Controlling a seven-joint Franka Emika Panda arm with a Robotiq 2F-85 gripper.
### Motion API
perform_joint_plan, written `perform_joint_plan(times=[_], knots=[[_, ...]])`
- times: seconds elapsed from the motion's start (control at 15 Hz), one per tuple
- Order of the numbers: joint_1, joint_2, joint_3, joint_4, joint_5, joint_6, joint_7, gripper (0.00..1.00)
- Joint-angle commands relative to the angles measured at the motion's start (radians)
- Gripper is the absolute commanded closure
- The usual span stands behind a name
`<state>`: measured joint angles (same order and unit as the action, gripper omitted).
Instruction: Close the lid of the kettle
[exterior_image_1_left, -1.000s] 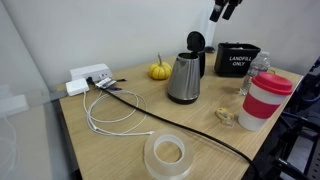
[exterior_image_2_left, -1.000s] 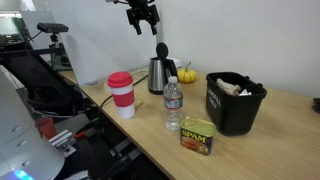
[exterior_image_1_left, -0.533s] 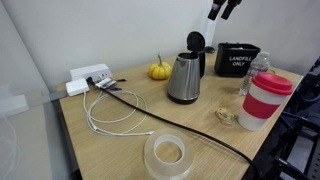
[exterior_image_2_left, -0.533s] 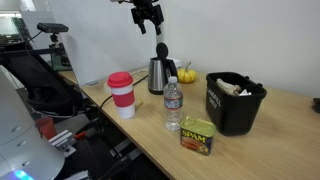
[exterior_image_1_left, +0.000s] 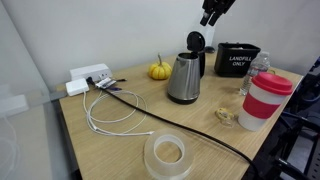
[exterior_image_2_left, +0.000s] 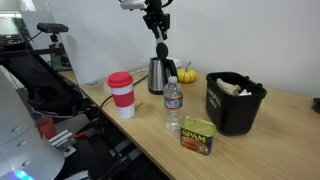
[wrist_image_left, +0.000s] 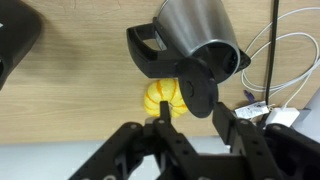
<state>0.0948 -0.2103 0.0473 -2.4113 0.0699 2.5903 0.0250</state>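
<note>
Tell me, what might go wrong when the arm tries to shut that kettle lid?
The lid stands upright and the open gripper hangs above it; a sideways push might tip the kettle instead of folding the lid down. The small pumpkin sits close by, so a shoved kettle could knock it.

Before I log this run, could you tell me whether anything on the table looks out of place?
Only the kettle: its black lid stands upright on its hinge, leaving the mouth open. Nothing looks spilled or damaged.
</note>
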Motion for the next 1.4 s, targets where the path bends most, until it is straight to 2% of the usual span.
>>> perform_joint_plan(times=[0.0,0.13,0.27,1.07,1.33], knots=[[-0.008,0.032,-0.003,0.005,0.028,0.045,0.003,0.81],[-0.011,0.048,-0.004,0.009,0.026,0.06,0.006,0.95],[-0.018,0.064,0.0,0.015,0.001,0.071,0.018,1.0],[-0.002,0.138,0.032,0.066,-0.033,0.062,0.016,1.0],[0.004,0.133,0.057,0.069,-0.088,0.052,0.034,1.0]])
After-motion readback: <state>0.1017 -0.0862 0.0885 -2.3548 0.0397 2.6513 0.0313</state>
